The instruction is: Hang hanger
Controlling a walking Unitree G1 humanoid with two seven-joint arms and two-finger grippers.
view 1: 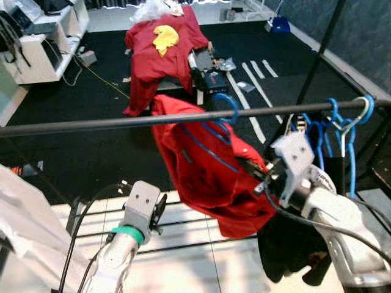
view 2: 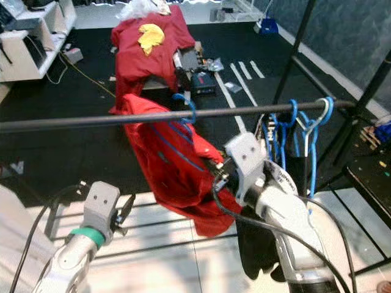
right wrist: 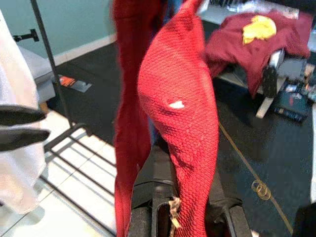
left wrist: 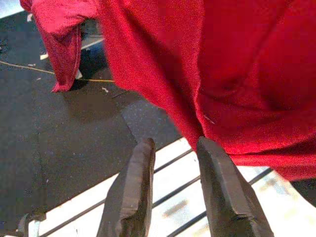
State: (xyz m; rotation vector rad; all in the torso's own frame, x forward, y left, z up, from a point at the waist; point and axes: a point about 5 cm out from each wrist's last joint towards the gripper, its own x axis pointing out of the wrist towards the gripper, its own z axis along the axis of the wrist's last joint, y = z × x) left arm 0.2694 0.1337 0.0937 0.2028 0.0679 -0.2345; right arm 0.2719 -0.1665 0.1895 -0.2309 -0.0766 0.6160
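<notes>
Clamped on the red garment point(view 1: 208, 177), the right gripper point(view 1: 259, 174) should release only once the blue hanger point(view 1: 225, 113) sits squarely over the rail point(view 1: 91, 124), while the left gripper point(left wrist: 173, 192) hangs parted, empty.

My robot had two white arms. The left arm point(view 1: 116, 259) wore a green ring near its wrist, and above the ring sat a grey box with small round screws. Thin black cables looped beside it. The left gripper point(left wrist: 174, 190) had two long, dark fingers point(left wrist: 129, 195). The right arm point(view 1: 342, 226) was fatter, with a pale grey block at the wrist and a thick black cable curling along it.
</notes>
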